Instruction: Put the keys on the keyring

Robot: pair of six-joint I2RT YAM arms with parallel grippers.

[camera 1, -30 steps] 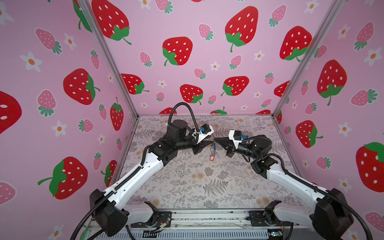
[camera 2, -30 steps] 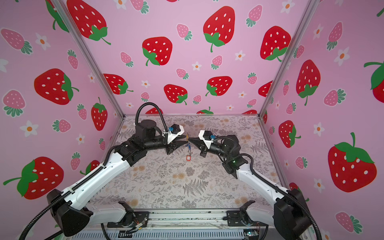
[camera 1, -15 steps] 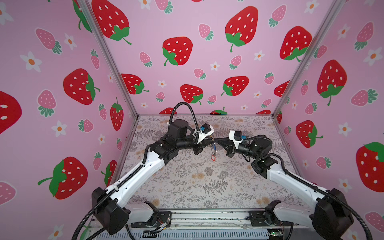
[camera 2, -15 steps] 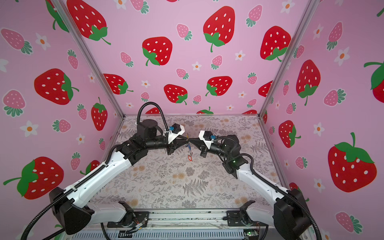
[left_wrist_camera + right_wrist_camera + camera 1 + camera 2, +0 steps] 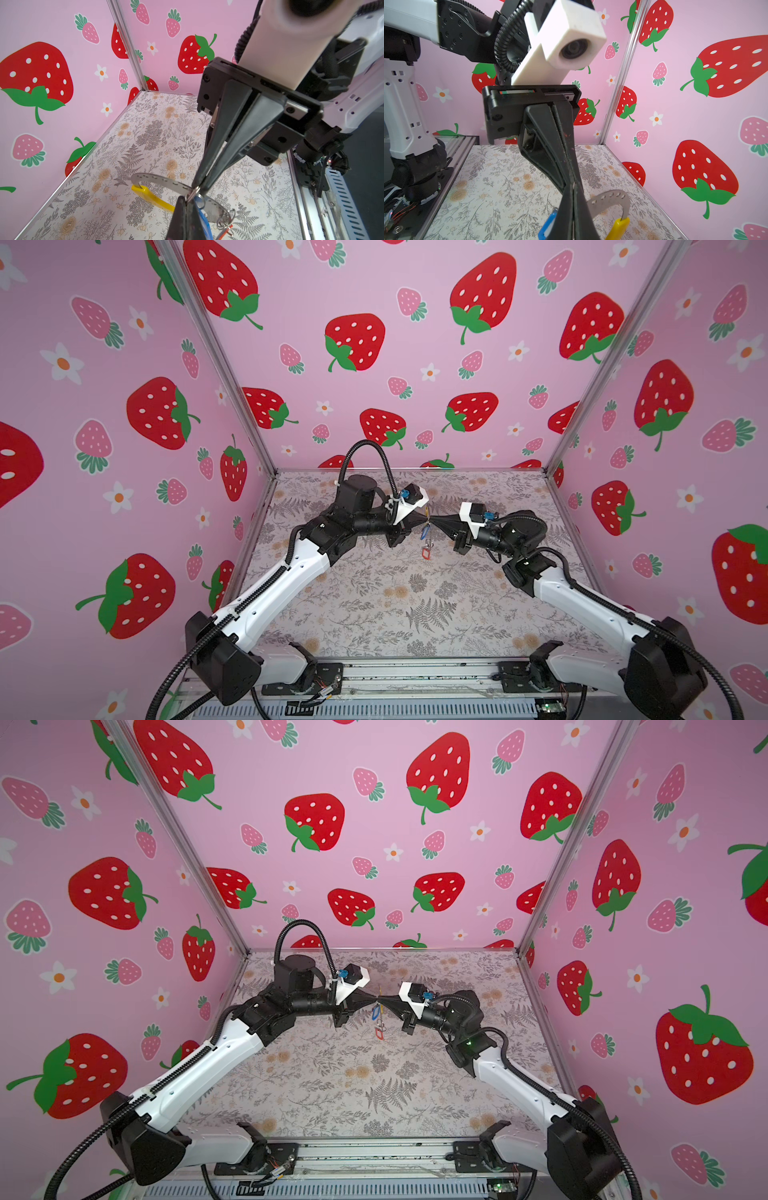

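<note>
Left gripper and right gripper meet tip-to-tip mid-air, both pinched closed on the keyring. Hoop juts far side, keys dangle below. Neither arm nearer.

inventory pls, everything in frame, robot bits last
keyring: 1, grey perforated band with a yellow segment, hanging in the air where the tool tips meet
blue key tag: 1, blue, hanging just under the tips
red key tag: 1, red frame, hanging lowest
split rings: count unclear, silver, beside the blue key tag
table: 1, grey-and-tan floral print, under everything
walls: 3, pink strawberry print, left, back, right
left arm: 1, white and black
right arm: 1, white and black
left tool: 1, black, apparently closed on the keyring
right tool: 1, black, likewise, tip to tip with the left tool
</note>
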